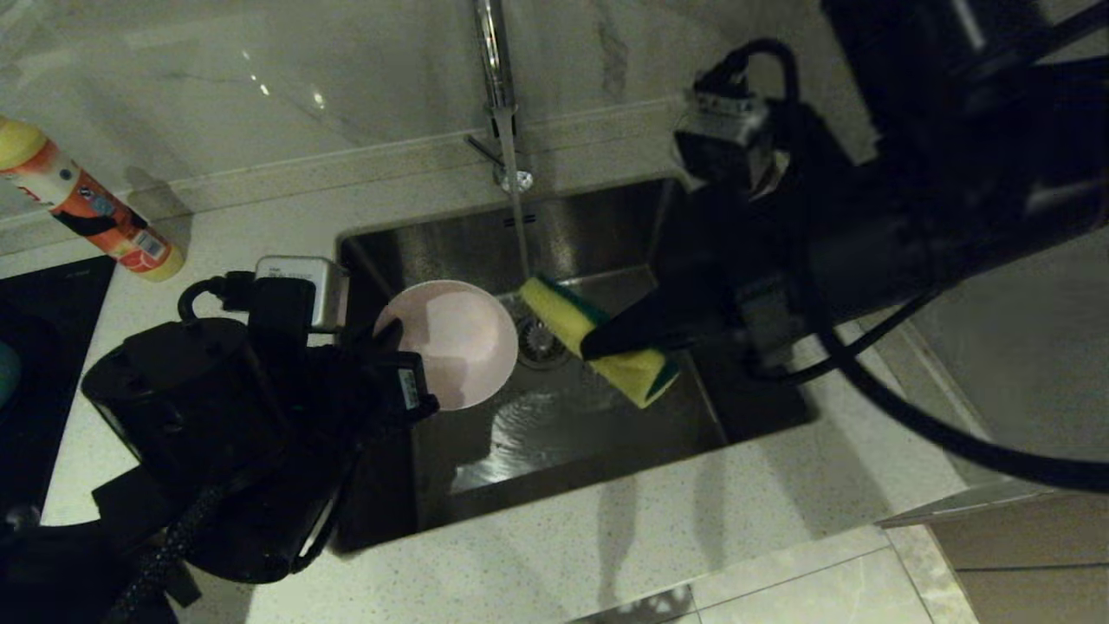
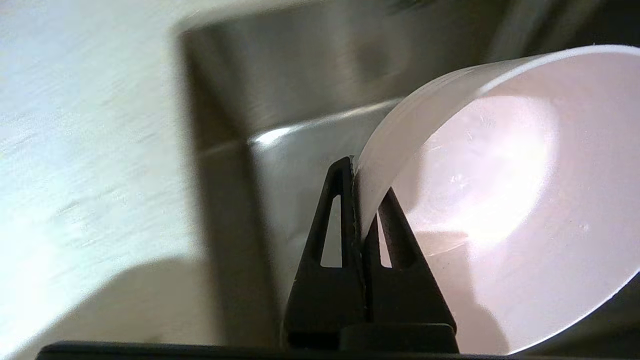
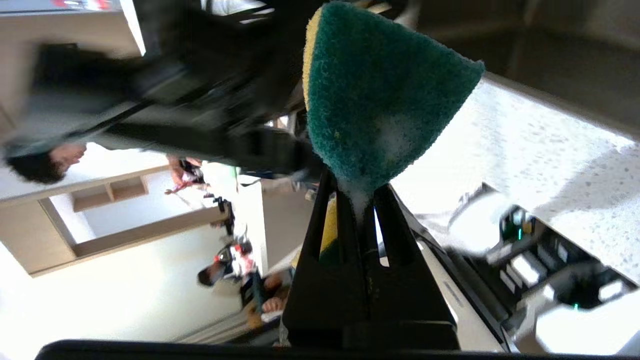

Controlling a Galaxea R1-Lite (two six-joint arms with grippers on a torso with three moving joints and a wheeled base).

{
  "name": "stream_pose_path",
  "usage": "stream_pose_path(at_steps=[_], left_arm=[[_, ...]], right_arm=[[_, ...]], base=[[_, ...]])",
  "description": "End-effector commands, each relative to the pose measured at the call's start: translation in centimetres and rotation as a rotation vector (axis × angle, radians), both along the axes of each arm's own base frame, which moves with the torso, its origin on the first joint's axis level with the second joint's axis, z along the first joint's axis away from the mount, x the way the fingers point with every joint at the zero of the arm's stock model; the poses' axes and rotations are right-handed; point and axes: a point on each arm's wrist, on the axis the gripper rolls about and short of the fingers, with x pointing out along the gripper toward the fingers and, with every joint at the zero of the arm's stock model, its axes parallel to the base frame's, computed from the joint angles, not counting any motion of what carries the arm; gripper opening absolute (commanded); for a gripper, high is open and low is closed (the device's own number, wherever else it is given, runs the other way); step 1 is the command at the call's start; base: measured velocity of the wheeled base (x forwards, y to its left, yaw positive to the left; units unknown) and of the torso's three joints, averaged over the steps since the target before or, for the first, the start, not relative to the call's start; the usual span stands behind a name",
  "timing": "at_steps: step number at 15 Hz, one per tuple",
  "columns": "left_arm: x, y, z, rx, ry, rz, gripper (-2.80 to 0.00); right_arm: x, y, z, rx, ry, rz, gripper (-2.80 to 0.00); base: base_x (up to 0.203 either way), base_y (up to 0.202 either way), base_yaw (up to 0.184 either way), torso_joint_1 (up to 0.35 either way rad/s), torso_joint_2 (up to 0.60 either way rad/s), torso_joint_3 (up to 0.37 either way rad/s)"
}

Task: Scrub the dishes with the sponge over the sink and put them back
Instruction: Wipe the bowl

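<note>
A pale pink bowl hangs tilted over the left side of the steel sink. My left gripper is shut on its rim. In the left wrist view one finger sits outside the bowl and one inside, with the left gripper pinching the wall. My right gripper is shut on the sponge, yellow foam up, held just right of the bowl above the drain. In the right wrist view the sponge's green scouring face bulges out past the right gripper. Bowl and sponge are slightly apart.
The chrome faucet stands behind the sink and a thin stream of water falls beside the sponge. A yellow and orange bottle stands on the counter at the far left, near the black cooktop. Speckled countertop borders the sink's front.
</note>
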Motion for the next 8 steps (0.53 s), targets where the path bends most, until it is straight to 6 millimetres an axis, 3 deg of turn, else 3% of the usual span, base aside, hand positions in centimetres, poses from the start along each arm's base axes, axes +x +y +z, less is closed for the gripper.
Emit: stream_pose_path(at_steps=[1, 4, 8], left_arm=[[1.5, 2.0, -1.0, 0.023, 0.061, 0.098, -2.80], [3.0, 3.0, -1.5, 0.012, 0.218, 0.165, -2.80], [5.3, 2.6, 0.1, -0.103, 0.374, 0.186, -2.80]], right_arm=[[-3.6, -3.4, 3.8, 0.091, -0.096, -0.003, -2.80], [-3.9, -5.6, 3.9, 0.070, -0.086, -0.061, -2.80], [-4.8, -7.2, 3.0, 0.046, -0.065, -0.093, -2.80]], base=[[0.000, 0.000, 0.000, 0.000, 0.00, 0.000], [0.000, 0.000, 0.000, 0.000, 0.00, 0.000], [0.000, 0.000, 0.000, 0.000, 0.00, 0.000]])
